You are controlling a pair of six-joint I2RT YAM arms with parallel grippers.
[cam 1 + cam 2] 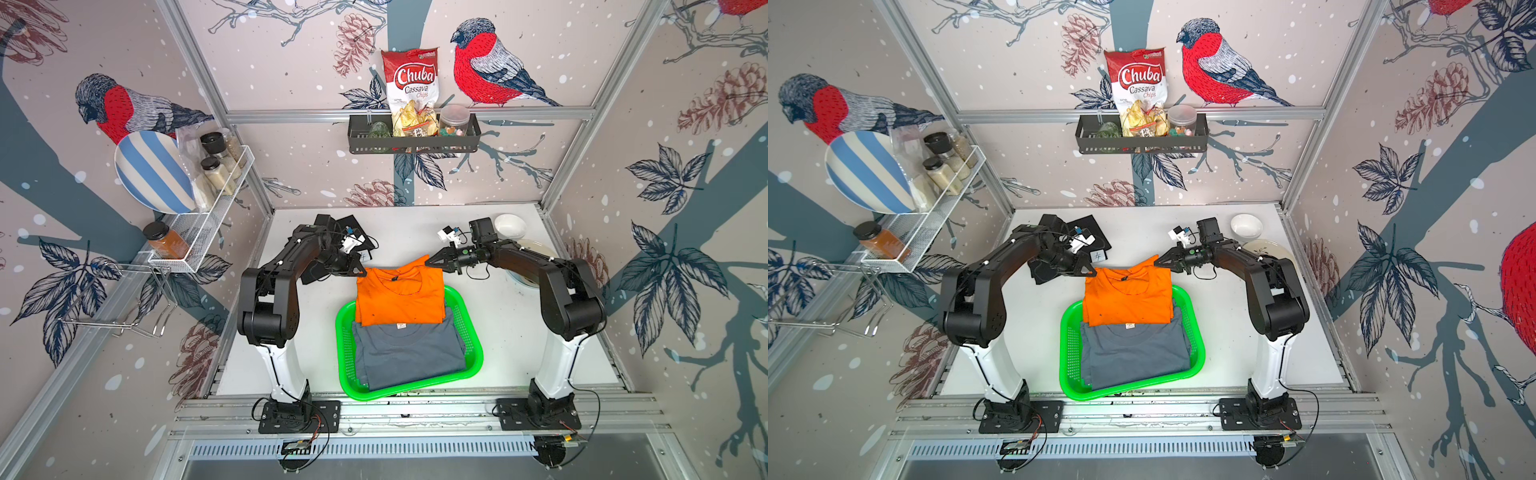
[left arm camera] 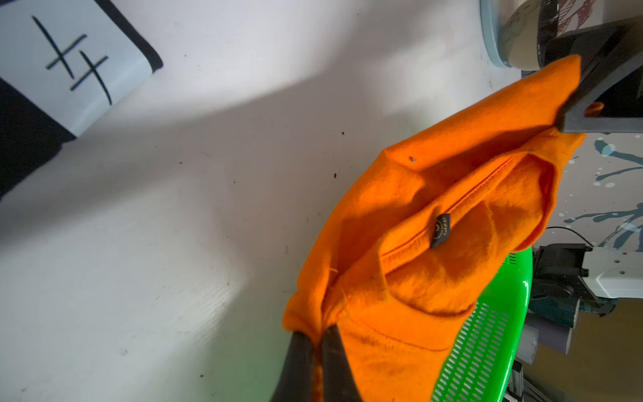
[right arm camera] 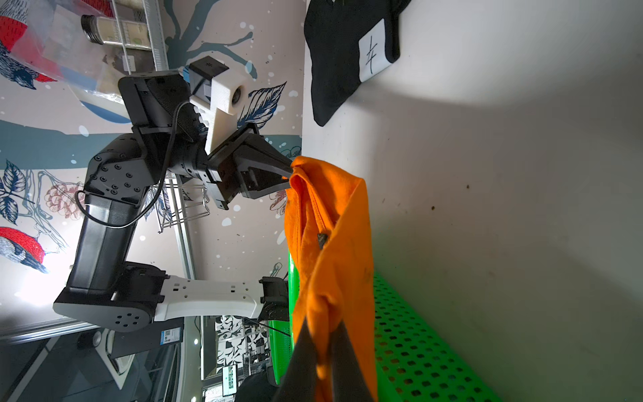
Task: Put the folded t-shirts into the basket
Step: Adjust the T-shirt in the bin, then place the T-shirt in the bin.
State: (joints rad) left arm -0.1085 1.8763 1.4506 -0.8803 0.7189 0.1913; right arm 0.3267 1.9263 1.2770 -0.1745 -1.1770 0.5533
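The left end effector point(image 1: 360, 272) and right end effector point(image 1: 431, 262) each clamp a far corner of the bright orange folded cloth t-shirt point(image 1: 400, 297), whose near half overlaps the slate grey-blue folded t-shirt point(image 1: 409, 353) inside the bright green perforated plastic basket point(image 1: 345, 353), its far half held beyond the back rim.

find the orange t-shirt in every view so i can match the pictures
Top view: orange t-shirt, centre, near edge over the far end of the green basket.
Top view: orange t-shirt, centre too, same overlap.
Left wrist: orange t-shirt, right of the picture's centre.
Right wrist: orange t-shirt, a strip down the middle.
Shared landmark: the green basket, next to the shirt in all four.
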